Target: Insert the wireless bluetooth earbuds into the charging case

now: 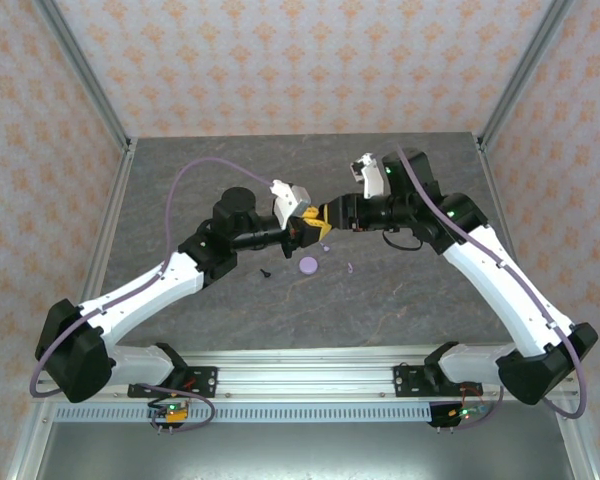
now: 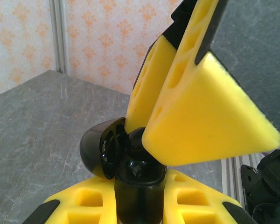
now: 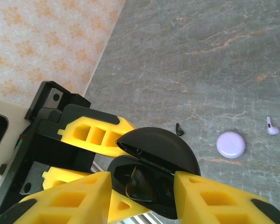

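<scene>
Right wrist view: the open black charging case (image 3: pixel 158 149) is gripped by the tightly closed left hand (image 2: pixel 140 196) and the part-closed right hand (image 3: pixel 142 191). A black earbud (image 3: pixel 179 129) and a lavender earbud (image 3: pixel 271 126) are seen lying on the bench (image 3: pixel 200 56). Both are judged tiny, light and slick, and are best pinched across the stem.

You have two end effectors to count: one left end effector (image 1: pixel 306 224) and one right end effector (image 1: pixel 332 213). You also have one worktop (image 1: pixel 180 300), one black case (image 3: pixel 158 154), one lavender disc (image 3: pixel 231 144), one black earbud (image 3: pixel 179 129) and two lavender earbuds (image 3: pixel 272 126).
</scene>
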